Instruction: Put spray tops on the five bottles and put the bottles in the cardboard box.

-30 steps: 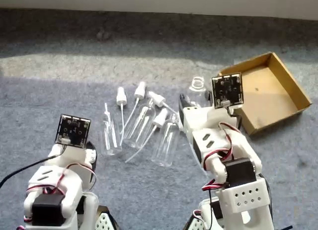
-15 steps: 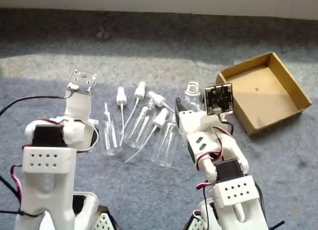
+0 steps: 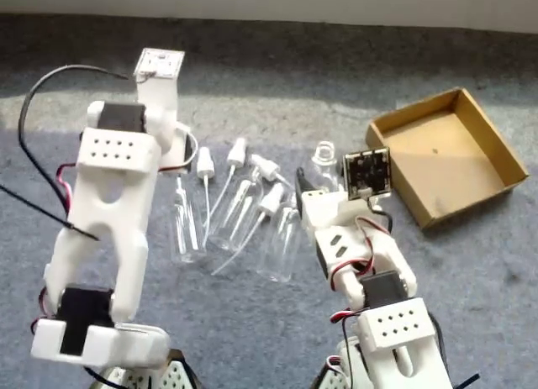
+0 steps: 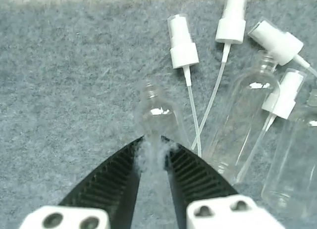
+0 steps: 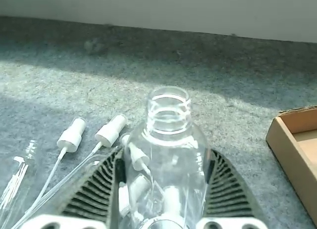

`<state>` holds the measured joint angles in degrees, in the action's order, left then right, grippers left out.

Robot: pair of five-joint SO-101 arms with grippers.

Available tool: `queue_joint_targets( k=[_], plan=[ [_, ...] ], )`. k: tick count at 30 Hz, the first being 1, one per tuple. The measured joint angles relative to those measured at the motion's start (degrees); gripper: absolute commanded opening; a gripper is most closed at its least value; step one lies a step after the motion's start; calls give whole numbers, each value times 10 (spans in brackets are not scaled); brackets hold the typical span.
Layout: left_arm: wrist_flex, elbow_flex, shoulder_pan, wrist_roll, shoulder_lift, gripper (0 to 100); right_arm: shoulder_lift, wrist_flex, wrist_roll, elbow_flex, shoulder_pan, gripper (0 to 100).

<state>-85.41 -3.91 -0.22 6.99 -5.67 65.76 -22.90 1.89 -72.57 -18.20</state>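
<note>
Left arm now raised and stretched forward, left jaws narrowly parted over lying clear bottle, right jaws clamping upright capless bottle near cardboard box.

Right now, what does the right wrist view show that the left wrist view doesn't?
Right wrist view: the right gripper shut on an upright open-necked bottle, plus a corner of the cardboard box. Left wrist view: the left gripper, slightly open, over a lying bottle. Both: loose white spray tops on the grey carpet.
</note>
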Motion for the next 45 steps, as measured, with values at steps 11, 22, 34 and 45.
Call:
queue_joint_targets(
  k=[11,22,34,45],
  plan=[
    [0,215,41,75,248,90,0,0,0,-18,0,79],
    [0,361,21,161,430,244,0,0,0,-18,0,79],
    [1,385,2,169,509,234,0,0,0,-18,0,79],
    [3,386,4,170,522,3,0,0,0,-18,0,79]
  ],
)
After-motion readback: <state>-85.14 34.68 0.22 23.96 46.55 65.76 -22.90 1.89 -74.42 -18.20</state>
